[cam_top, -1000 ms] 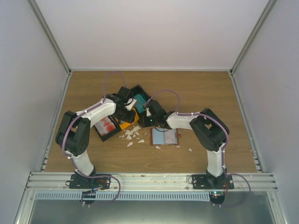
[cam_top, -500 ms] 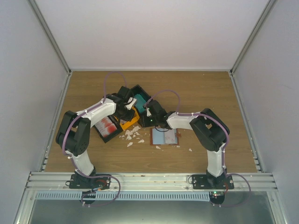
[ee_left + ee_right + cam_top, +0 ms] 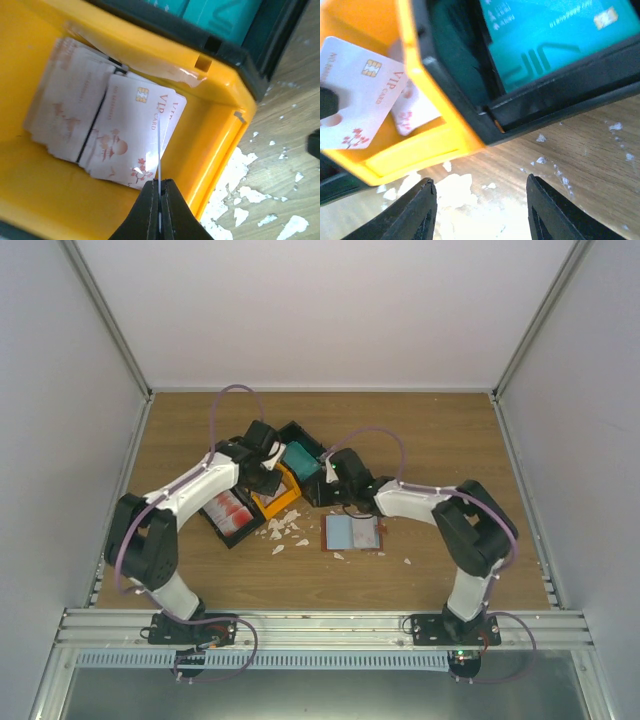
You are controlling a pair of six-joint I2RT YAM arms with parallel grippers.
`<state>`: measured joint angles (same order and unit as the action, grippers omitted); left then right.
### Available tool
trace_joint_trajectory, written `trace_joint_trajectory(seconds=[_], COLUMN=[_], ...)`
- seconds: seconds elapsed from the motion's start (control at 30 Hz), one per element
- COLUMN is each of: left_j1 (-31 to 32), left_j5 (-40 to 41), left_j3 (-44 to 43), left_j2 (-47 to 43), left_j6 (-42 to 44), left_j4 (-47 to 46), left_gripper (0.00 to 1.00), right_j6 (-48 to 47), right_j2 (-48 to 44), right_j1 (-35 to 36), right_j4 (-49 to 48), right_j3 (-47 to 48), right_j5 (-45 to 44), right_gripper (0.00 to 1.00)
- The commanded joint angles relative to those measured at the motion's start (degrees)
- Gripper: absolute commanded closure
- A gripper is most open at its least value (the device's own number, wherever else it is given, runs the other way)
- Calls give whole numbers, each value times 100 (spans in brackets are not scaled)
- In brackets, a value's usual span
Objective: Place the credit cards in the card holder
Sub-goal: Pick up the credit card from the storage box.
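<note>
Top external view: wooden table (image 3: 440, 430) walled by white panels (image 3: 330, 310), card holder (image 3: 352, 532) lying open near centre. Since a second ago the left gripper (image 3: 159, 197) has clenched a white credit card (image 3: 359, 90) over the orange bin (image 3: 222, 125); the right gripper (image 3: 480, 210), jaws apart, has shifted right.

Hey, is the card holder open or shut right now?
Open. The card holder lies spread flat on the table, pale inside facing up, brown leather framing it.
</note>
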<state>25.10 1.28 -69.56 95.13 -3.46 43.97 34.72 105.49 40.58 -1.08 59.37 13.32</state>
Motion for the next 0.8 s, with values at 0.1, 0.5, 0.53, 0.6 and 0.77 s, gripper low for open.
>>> trace_joint_trajectory(seconds=[0.1, 0.5, 0.53, 0.6, 0.77], left_j1=[66, 73, 75, 75, 91], left_j5=[17, -3443, -3700, -4049, -4610], left_j3=[-44, 1157, 1258, 1308, 1330], left_j2=[-1159, -3115, -3163, -3180, -3120], left_j6=[-231, -2971, -3242, -3613, -4303], left_j4=[-517, -3977, -4290, -4653, -4959], left_gripper=[100, 100, 100, 100, 100], right_j6=[-40, 553, 727, 1059, 1676], right_j2=[-1344, -3620, -3717, -3859, -3967], right_j1=[-516, -992, -991, -990, -991], right_j4=[-530, -1514, -1623, -1860, -2346], right_j3=[-640, -1658, -1692, -1741, -1746], right_j5=[1035, 2264, 2365, 2556, 2978], right_gripper=[45, 26, 26, 28, 36])
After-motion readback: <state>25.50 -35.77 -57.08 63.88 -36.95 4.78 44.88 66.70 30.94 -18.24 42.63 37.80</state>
